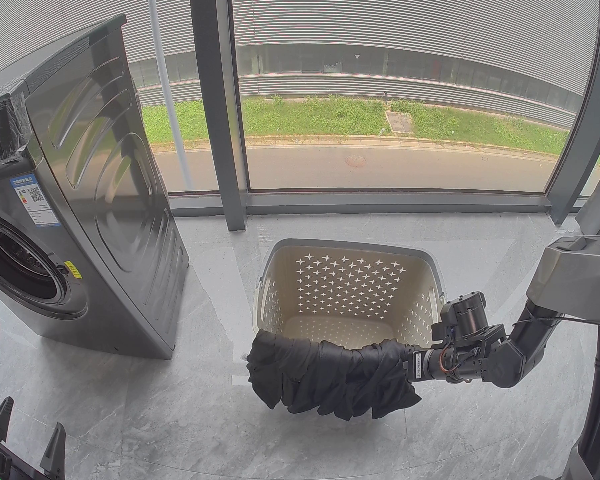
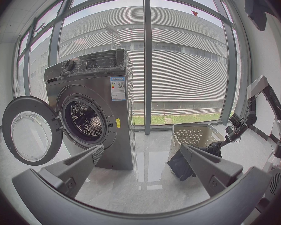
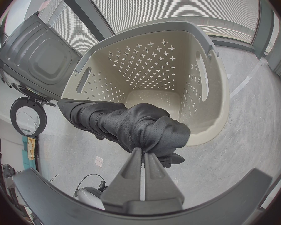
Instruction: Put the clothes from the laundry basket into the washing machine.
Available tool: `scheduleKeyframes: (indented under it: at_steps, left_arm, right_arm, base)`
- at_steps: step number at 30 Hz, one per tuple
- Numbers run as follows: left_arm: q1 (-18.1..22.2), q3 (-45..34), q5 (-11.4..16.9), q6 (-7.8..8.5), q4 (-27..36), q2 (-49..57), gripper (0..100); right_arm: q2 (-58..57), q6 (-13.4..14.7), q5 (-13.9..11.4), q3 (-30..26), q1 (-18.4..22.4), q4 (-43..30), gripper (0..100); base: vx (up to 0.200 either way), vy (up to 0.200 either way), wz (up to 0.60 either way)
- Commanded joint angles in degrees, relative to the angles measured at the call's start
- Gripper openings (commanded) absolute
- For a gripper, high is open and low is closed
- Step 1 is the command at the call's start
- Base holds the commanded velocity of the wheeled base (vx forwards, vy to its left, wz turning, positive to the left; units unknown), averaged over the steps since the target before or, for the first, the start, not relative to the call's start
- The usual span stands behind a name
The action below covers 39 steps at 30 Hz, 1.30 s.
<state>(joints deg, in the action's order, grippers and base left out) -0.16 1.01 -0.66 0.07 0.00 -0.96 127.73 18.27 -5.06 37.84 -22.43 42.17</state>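
1. Eyes on the right gripper (image 3: 143,152). Its two fingers (image 3: 131,172) are pressed almost together, with just a sliver of light between them, and they pinch a fold of the dark garment (image 3: 131,125) right at the tips.
2. The cloth bunches into a fat knot directly over those fingertips. From there it runs out sideways in a thick, twisted roll, and its far end droops loose.
3. Just past the roll from the fingers sits the laundry basket (image 1: 350,245), cream with star-punched walls and a grey rim. The garment stretches along its near side at rim height. I cannot tell whether the cloth rests on that rim or hangs just clear of it.
4. Follow the roll past its free end and there stands the washing machine (image 2: 93,110), well apart from the pinching fingers. Its round door (image 2: 31,132) is swung wide and the steel drum is showing.
5. Now the left gripper (image 2: 142,149). Its fingers are spread wide with nothing between them. It sits low, facing the machine's open mouth. The garment and basket lie well apart from it, out beyond one fingertip.
6. Under everything is the pale grey floor (image 1: 180,401), and behind the basket the tall window (image 1: 393,101).
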Motion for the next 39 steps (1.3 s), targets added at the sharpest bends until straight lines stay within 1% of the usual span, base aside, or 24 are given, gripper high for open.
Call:
scheduleKeyframes:
  at_steps: [1,4,8,13,15,17,18,20,22,23,26,28,30,31,33,35,36,39]
  left_arm:
    - [0.1,-1.0,0.0,0.1,0.0,1.0,100]
    - [0.0,-1.0,0.0,0.01,0.0,1.0,100]
    - [0.0,-1.0,0.0,-0.07,0.0,1.0,100]
    - [0.0,-1.0,0.0,-0.07,0.0,1.0,100]
    - [0.0,-1.0,0.0,-0.07,0.0,1.0,100]
    - [0.0,-1.0,0.0,-0.07,0.0,1.0,100]
    - [0.0,-1.0,0.0,-0.07,0.0,1.0,100]
    - [0.0,-1.0,0.0,-0.07,0.0,1.0,100]
    - [0.0,-1.0,0.0,-0.07,0.0,1.0,100]
    - [0.0,-1.0,0.0,-0.07,0.0,1.0,100]
    - [0.0,-1.0,0.0,-0.07,0.0,1.0,100]
    - [0.0,-1.0,0.0,-0.07,0.0,1.0,100]
    - [0.0,-1.0,0.0,-0.07,0.0,1.0,100]
    - [0.0,-1.0,0.0,-0.07,0.0,1.0,100]
    - [0.0,-1.0,0.0,-0.16,0.0,1.0,100]
    - [0.0,-1.0,0.0,-0.16,0.0,1.0,100]
    - [0.0,-1.0,0.0,-0.25,0.0,1.0,100]
    - [0.0,-1.0,0.0,-0.25,0.0,1.0,100]
  right_arm:
    - [-0.4,0.1,-0.1,-0.3,-0.2,0.0,0]
    - [-1.3,0.4,-0.3,-1.4,-0.5,0.0,0]
    - [-5.8,0.4,-0.8,-4.1,-1.3,0.0,0]
    - [-13.6,0.9,-3.3,-6.0,-3.8,0.0,0]
    - [-16.9,2.2,-3.9,-6.3,-4.7,0.1,0]
    - [-19.5,3.6,-4.0,-6.4,-5.6,0.1,0]
    - [-21.1,4.8,-4.1,-6.3,-6.0,0.1,0]
    - [-23.5,6.2,-4.9,-6.1,-6.4,0.1,0]
    - [-25.5,7.0,-6.0,-5.9,-6.3,0.0,0]
    - [-25.9,7.1,-6.2,-5.9,-6.3,0.0,0]
    - [-25.6,7.0,-5.9,-6.4,-5.8,-0.1,0]
    - [-23.3,6.9,-5.0,-7.2,-5.3,-0.9,0]
    - [-19.5,6.2,-3.8,-8.7,-5.3,-0.1,0]
    - [-17.7,5.6,-3.4,-9.1,-5.3,-0.1,0]
    - [-14.2,3.2,-2.2,-9.8,-5.3,0.0,0]
    - [-10.8,1.9,-0.8,-9.8,-5.3,0.5,0]
    - [-9.1,1.9,0.0,-9.7,-5.3,1.3,100]
    - [-5.0,1.2,1.2,-9.5,-5.1,5.1,100]
  base:
    - [0.0,0.0,0.0]
    - [0.0,0.0,0.0]
    - [0.0,0.0,0.0]
    - [0.0,0.0,0.0]
    - [0.0,0.0,0.0]
    - [0.0,0.0,0.0]
    - [0.0,0.0,0.0]
    - [0.0,0.0,0.0]
    - [0.0,0.0,0.0]
    - [0.0,0.0,0.0]
    - [0.0,0.0,0.0]
    - [0.0,0.0,0.0]
    - [0.0,0.0,0.0]
    - [0.0,0.0,0.0]
    - [0.0,0.0,0.0]
    - [0.0,0.0,0.0]
    - [0.0,0.0,0.0]
    - [0.0,0.0,0.0]
